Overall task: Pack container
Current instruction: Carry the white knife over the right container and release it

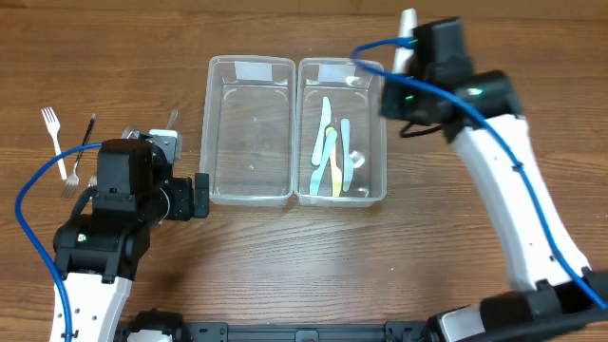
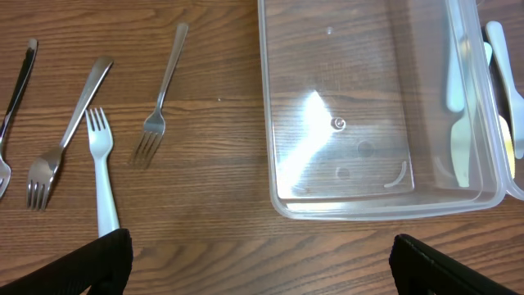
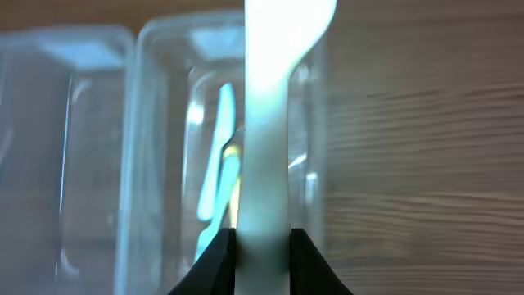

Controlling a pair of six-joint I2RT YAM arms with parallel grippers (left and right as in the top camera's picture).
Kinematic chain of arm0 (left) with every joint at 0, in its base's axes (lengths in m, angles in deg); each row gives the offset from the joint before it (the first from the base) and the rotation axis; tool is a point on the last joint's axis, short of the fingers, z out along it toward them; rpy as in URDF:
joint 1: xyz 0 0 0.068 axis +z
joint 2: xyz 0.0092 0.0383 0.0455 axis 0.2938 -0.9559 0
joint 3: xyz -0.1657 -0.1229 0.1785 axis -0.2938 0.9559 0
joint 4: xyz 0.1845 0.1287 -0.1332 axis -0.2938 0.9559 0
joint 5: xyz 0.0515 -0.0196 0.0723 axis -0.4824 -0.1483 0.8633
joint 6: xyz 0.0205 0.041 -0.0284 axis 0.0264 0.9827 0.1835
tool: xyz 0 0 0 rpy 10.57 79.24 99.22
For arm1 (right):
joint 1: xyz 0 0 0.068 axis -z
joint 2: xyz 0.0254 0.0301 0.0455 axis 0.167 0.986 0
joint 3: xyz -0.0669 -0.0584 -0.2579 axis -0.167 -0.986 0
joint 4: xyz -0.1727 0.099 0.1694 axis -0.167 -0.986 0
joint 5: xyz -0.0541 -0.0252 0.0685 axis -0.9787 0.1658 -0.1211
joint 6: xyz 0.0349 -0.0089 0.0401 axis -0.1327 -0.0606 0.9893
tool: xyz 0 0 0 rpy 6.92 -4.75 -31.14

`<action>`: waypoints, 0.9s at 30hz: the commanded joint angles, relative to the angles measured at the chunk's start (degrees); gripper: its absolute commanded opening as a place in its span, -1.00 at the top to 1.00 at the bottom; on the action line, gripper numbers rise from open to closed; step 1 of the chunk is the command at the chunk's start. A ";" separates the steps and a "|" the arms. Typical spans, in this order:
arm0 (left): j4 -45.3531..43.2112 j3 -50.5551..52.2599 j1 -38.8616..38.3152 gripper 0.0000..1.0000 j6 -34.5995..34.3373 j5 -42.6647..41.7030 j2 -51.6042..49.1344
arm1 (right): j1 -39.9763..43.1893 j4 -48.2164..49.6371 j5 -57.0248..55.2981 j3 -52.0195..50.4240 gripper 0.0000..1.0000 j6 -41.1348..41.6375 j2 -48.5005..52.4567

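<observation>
My right gripper (image 3: 262, 239) was clenched on a white utensil (image 3: 267, 123), its long axis straight ahead of the fingers. The right container (image 1: 343, 201) lay underneath, offset left. My left gripper (image 2: 262, 266) stood released.

On the wooden table (image 1: 304, 256) sit two clear containers (image 1: 249, 133) side by side; a white fork (image 1: 55, 142) and metal forks (image 2: 160, 98) lie left of them

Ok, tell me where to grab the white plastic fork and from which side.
Grip mid-handle, from straight above, jaws across its narrow width. The white plastic fork lies flat on the table; a metal fork's handle crowds its tines, while its handle has bare wood on both sides.
</observation>
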 commanded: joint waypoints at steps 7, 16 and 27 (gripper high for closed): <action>-0.22 -1.42 0.04 -1.00 -0.83 -1.05 -0.07 | -8.79 1.49 1.11 -2.21 0.92 -0.42 16.31; -0.15 -1.42 0.04 -1.00 -0.83 -1.05 -0.07 | -9.22 2.03 2.12 -2.19 0.53 -0.74 20.70; 1.33 -1.95 0.04 -1.00 -0.81 -0.98 -0.07 | -9.14 -2.14 -0.85 6.93 -0.01 -2.29 17.53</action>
